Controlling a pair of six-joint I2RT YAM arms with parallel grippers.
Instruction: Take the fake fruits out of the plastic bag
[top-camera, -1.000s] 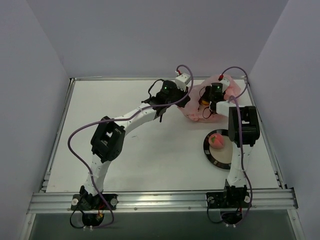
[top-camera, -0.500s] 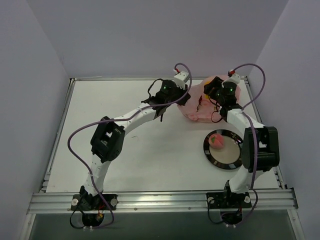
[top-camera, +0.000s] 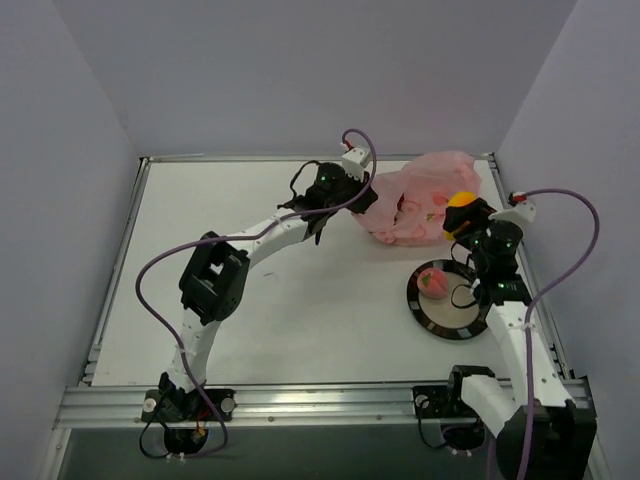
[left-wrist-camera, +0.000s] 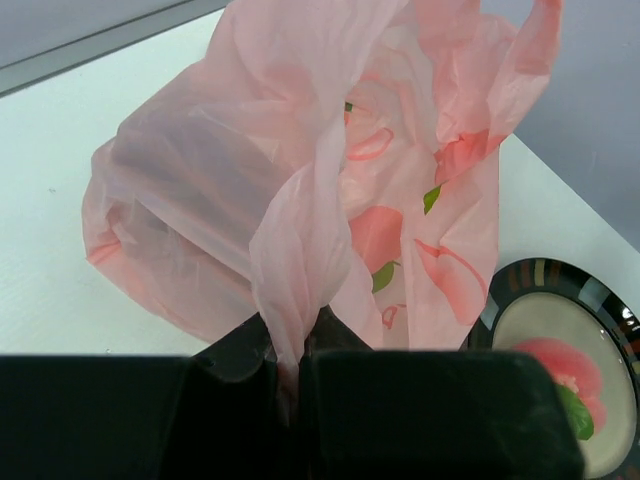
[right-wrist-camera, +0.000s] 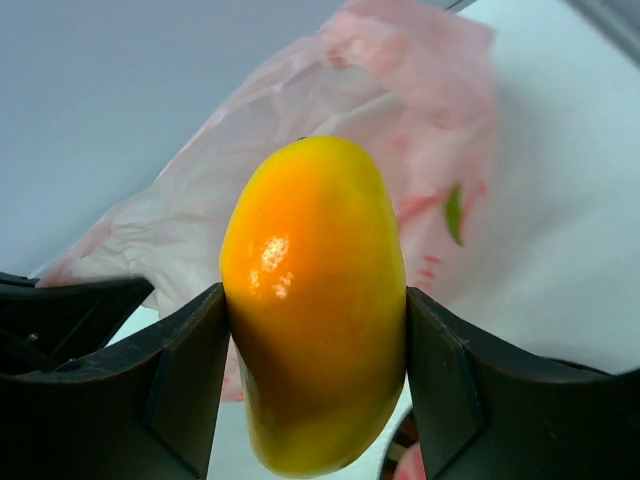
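On the left, your left gripper (left-wrist-camera: 290, 365) is squeezed tight on a twisted fold of the thin see-through pink plastic bag (left-wrist-camera: 300, 180). It has kept that hold for the past second. The bag sits at the far right of the white table (top-camera: 300, 300), held up at its left edge, and it looks puffy. A dark shape shows through its left side in the left wrist view. You cannot tell what it is, but it may be more fruit.

Just near the bag, and to its right, sits the round black-rimmed plate (top-camera: 430, 322). The small pink plastic peach (top-camera: 433, 281) lies on it, so one fruit is already out.

Furthest right is the big change. A second ago your right gripper (top-camera: 462, 215) was down in the mouth of the bag. Now it has come up and out, and swung to the right and nearer to you. It holds the smooth yellow-orange plastic fruit (right-wrist-camera: 315, 300) between its two fingers, about half open, with the fruit filling the gap. The fruit is in the air and clear of the bag, over the far right edge of the plate.

That likely makes two fruits out. Next, you probably need to lower this one onto the plate beside the peach and let go gently, because it is smooth and may roll.
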